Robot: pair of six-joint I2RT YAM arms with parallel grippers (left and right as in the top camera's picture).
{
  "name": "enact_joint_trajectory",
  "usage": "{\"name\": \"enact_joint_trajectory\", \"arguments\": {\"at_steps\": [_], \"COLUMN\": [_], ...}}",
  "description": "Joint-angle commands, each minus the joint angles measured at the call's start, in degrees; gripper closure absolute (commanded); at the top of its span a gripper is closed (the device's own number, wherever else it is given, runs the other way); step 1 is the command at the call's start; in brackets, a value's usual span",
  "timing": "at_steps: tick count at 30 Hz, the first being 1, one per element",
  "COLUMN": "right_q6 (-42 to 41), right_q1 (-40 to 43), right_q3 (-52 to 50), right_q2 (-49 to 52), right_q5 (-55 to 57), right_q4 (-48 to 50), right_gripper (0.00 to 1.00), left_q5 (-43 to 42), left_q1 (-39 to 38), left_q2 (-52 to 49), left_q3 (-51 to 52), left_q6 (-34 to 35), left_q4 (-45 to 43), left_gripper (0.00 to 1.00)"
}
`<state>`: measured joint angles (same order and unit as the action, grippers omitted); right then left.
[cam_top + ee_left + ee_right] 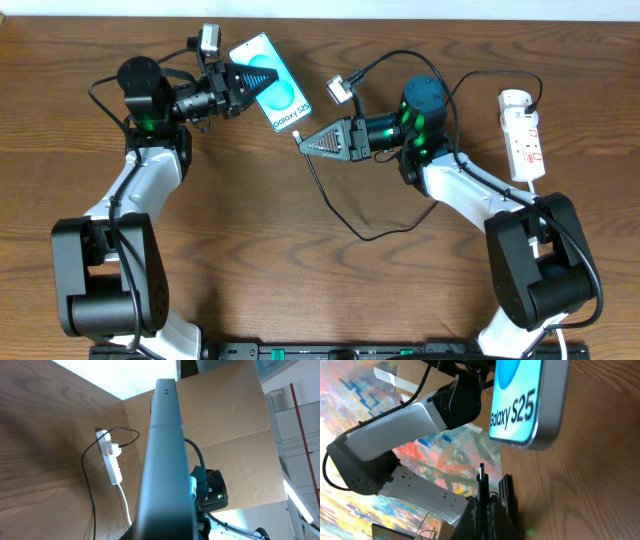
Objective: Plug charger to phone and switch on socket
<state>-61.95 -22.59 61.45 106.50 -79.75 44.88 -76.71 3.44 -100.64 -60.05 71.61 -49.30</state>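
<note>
The phone (272, 82) with its teal screen and "Galaxy S25" text is held tilted in my left gripper (243, 83), which is shut on its middle; in the left wrist view its dark edge (165, 460) fills the middle. My right gripper (303, 141) is shut on the charger's connector (481, 477), whose tip points at the phone's lower edge (520, 405), a short gap away. The charger's thin black cable (335, 205) trails across the table. The white socket (523, 132) lies at the far right, also seen in the left wrist view (110, 457).
The socket's white lead (548, 190) runs toward the right arm's base. A brown cardboard wall (230, 415) stands at the table's right side. Both arm bases sit at the table's front edge.
</note>
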Motion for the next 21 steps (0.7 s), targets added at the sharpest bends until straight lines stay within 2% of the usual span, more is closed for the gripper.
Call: {"name": "enact_joint_trajectory", "arguments": {"at_steps": [1,21], "right_q6": [1.9,2.8], "right_q1": [0.1,0.5], "right_q3": [0.6,0.6], "right_q2": [0.3,0.3], "right_q5": [-0.3,1.2], "right_q4": [-0.8,-2.3], "right_gripper": [0.99,0.99], "left_q5": [0.4,-4.1], "left_q1": [0.2,0.2], "left_q2": [0.5,0.5], "left_q3": [-1.8,-1.8], "left_q6": [0.7,-2.5], "left_q4": [-0.5,-0.5], "left_gripper": [0.93,0.93]}}
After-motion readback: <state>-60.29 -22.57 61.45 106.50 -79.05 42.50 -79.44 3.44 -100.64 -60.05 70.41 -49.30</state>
